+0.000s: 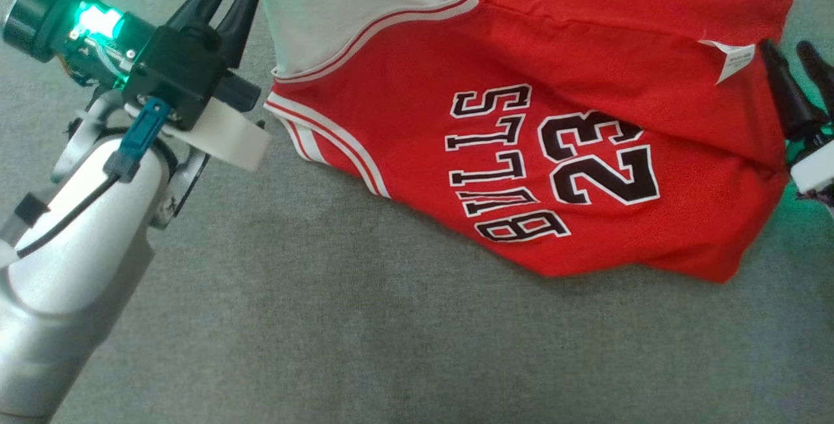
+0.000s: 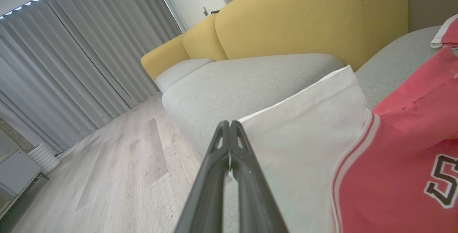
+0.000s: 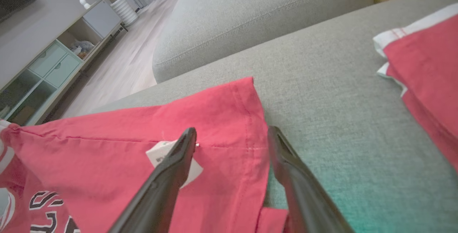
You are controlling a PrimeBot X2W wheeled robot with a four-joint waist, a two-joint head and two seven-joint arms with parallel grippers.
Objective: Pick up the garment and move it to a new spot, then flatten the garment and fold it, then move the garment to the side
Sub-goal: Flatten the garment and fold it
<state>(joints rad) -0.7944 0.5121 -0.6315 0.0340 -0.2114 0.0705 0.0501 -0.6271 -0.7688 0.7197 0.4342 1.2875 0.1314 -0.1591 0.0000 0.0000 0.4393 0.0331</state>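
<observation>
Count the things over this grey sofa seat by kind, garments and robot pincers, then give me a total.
Garments: 2, the red jersey and another red garment
Pincers: 2, the left pincer shut on its white sleeve, the right pincer open
Total: 4

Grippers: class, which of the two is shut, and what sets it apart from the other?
The left gripper: its fingers are pressed together, pinching the white sleeve of the jersey. The right gripper has its fingers spread apart over the red hem.

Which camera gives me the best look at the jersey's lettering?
Head view: the whole lettering lies unobstructed. Left wrist view catches one letter at its edge; right wrist view, fragments in its bottom corner.
</observation>
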